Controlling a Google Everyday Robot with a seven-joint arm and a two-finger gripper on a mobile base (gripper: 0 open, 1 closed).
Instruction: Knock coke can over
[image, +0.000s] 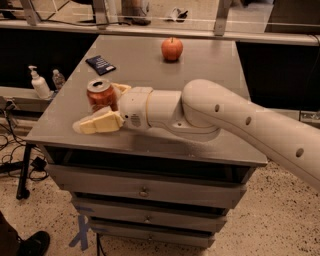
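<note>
The coke can (101, 96), red with a silver top, stands near the front left of the grey table (200, 80). My gripper (100, 107) reaches in from the right and is open around the can. One cream finger (97, 123) lies in front of the can, close to the table's front edge. The other finger (122, 89) shows just behind the can. The can sits between them, up against the gripper body. The can looks upright, perhaps leaning slightly left.
A red apple (172, 49) sits at the back middle of the table. A dark blue packet (100, 64) lies at the back left. A sanitizer pump bottle (39, 84) and a small bottle (58, 78) stand on a lower ledge to the left. Drawers (145, 191) are below the tabletop.
</note>
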